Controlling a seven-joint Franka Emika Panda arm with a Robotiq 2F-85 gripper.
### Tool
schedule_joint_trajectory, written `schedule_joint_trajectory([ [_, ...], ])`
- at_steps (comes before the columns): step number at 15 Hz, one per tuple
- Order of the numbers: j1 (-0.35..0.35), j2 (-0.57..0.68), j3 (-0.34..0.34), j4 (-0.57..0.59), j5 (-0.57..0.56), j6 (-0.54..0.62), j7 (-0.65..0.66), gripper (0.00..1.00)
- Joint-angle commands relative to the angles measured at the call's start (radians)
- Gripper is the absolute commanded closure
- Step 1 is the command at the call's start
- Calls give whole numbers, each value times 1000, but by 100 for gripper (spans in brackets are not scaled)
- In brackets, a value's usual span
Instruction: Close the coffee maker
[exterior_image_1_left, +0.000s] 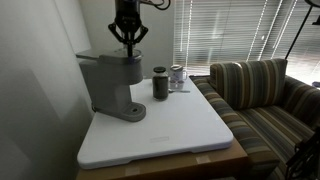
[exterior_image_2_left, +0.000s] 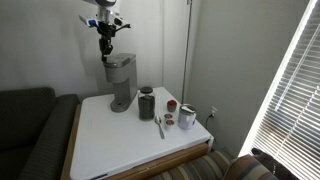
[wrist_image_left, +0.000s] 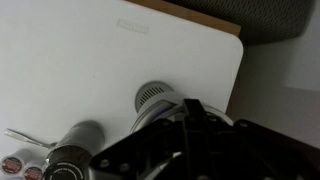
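1. Coffee maker (exterior_image_1_left: 110, 85), count one, in an exterior view: it stands upright at the back corner of the white table (exterior_image_1_left: 160, 130), near the wall. Its head overhangs the round base, and the top of the head reads flat.
2. Same view: one gripper (exterior_image_1_left: 128, 47) hangs straight over the head with its fingers drawn together on nothing. I cannot tell whether the tips touch the top.
3. Same view: one dark jar (exterior_image_1_left: 160, 83) stands beside the machine and one small mug (exterior_image_1_left: 177, 75) just behind the jar. One striped sofa (exterior_image_1_left: 265, 95) sits against the table edge, with blinds (exterior_image_1_left: 220, 35) behind.
4. In an exterior view from the opposite side, the coffee maker (exterior_image_2_left: 120, 80) is again at the far corner, with the gripper (exterior_image_2_left: 107, 50) directly above it and its fingers together.
5. Same view, counted: one dark jar (exterior_image_2_left: 147, 103), one spoon (exterior_image_2_left: 160, 127), three small round discs (exterior_image_2_left: 168, 121) and one small mug (exterior_image_2_left: 187, 117). All stand apart from the machine. One dark sofa (exterior_image_2_left: 30, 125) sits beside the table.
6. Wrist view, looking down: the gripper (wrist_image_left: 195, 125) fills the lower edge as a dark, blurred mass. The machine's round ribbed base (wrist_image_left: 152, 95) shows beneath it on the table (wrist_image_left: 80, 60).
7. Wrist view, counted: one dark jar (wrist_image_left: 78, 145), one spoon (wrist_image_left: 25, 138) and two discs (wrist_image_left: 12, 162) at the corner.
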Motion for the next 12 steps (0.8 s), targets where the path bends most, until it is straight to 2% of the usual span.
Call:
schedule_joint_trajectory([
  [1, 15, 13, -21, -28, -24, 13, 45, 100],
  [4, 24, 6, -35, -28, -48, 1, 80, 100],
  [12, 106, 11, -101, -21, -156, 18, 224, 100],
])
